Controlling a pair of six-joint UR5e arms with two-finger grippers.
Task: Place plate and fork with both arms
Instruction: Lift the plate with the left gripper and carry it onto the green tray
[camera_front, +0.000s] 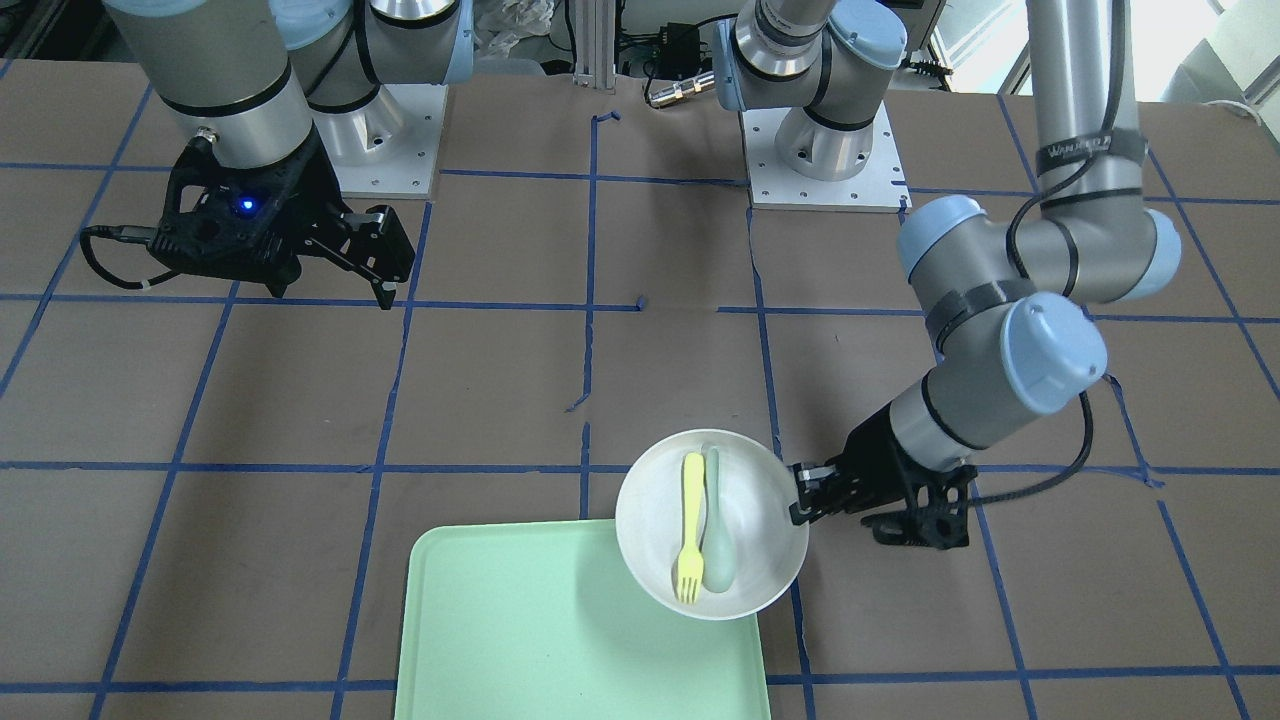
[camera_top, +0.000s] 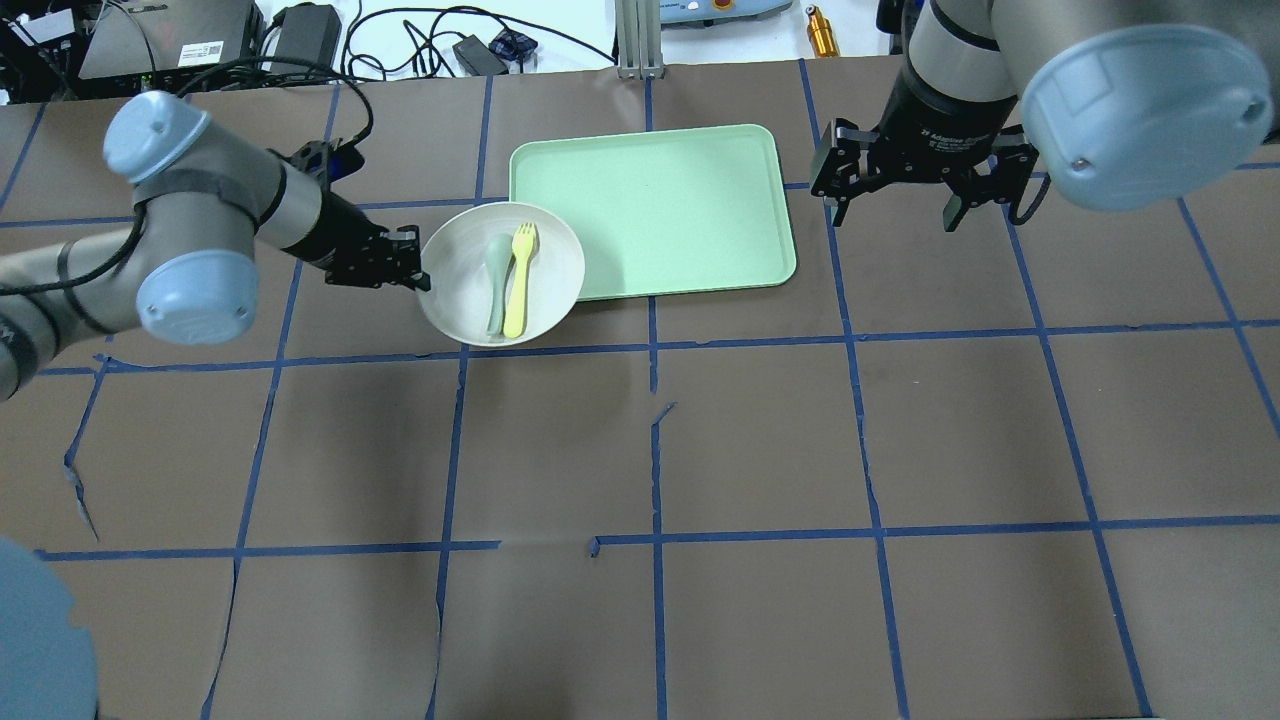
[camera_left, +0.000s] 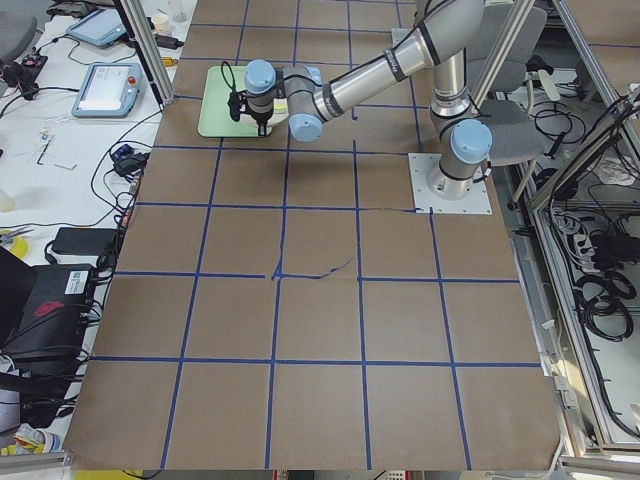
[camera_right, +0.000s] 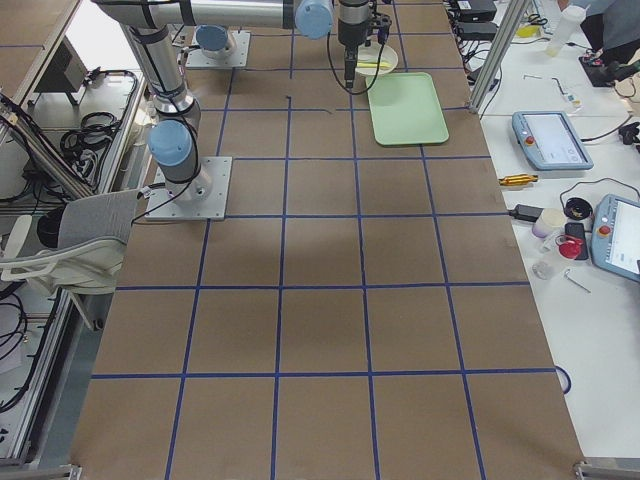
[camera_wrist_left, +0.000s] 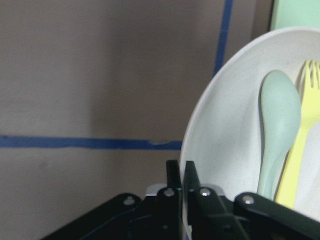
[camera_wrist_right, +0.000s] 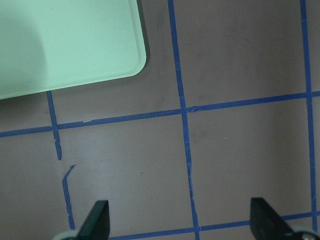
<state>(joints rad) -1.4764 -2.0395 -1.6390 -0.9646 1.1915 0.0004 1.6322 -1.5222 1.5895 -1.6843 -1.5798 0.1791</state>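
Observation:
The off-white plate (camera_front: 750, 540) (camera_top: 450, 300) carries the pale-yellow fork (camera_front: 689, 528) (camera_top: 518, 280) and a grey-green spoon (camera_front: 716, 530) side by side. Its edge overlaps the near corner of the mint-green tray (camera_front: 560, 640) (camera_top: 650, 210). My left gripper (camera_front: 797, 497) (camera_top: 420, 275) is shut on the plate's rim on the side away from the tray. The left wrist view shows the fingers (camera_wrist_left: 190, 182) pinching the rim, with the plate (camera_wrist_left: 225, 145), spoon (camera_wrist_left: 277, 120) and fork (camera_wrist_left: 300, 150) beyond. My right gripper (camera_top: 893, 205) (camera_front: 390, 258) is open and empty, hovering beside the tray's other end.
The table is brown paper with a blue tape grid. The right wrist view (camera_wrist_right: 180, 225) shows a tray corner (camera_wrist_right: 65, 45) and bare paper under the open fingers. Both arm bases (camera_front: 820, 150) stand at the robot's edge. Cables and devices lie beyond the far edge (camera_top: 400, 40).

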